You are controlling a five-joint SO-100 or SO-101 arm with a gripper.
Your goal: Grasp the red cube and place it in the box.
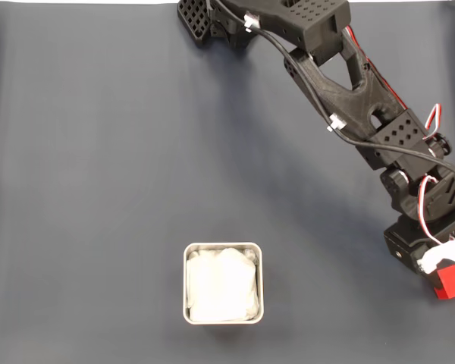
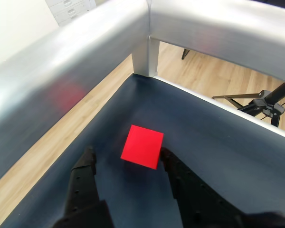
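Where the arm reaches toward the lower right of the fixed view, you see the gripper (image 1: 449, 267) poised directly over the red cube (image 1: 451, 282), which lies on the dark blue table cover (image 1: 98, 189) close to the right edge of the picture. In the wrist view the red cube (image 2: 142, 147) sits between the 2 black fingers (image 2: 85, 166), nearer the right one; whether that finger touches its lower right edge you cannot tell, and bare cover shows between the cube and the left finger. The gripper (image 2: 126, 159) is therefore spread wide and pinches nothing yet. The cube's top face reads as a slightly turned square, so no long axis matters; note only that its sides stand a little askew to the fingers.

The relation to mind is cube to claw: the cube lies just ahead of the fingertips, a little right of centre, so in your judgement a short further descent should come before the squeeze. Room is scarce here: in the wrist view the silver rails (image 2: 85, 57) and the corner post (image 2: 146, 52) rise just beyond the cube, with the cover's edge beneath them.

The silver box (image 1: 223, 283), lined with white paper, stands well apart to the left in the fixed view, with open cover between it and the cube.
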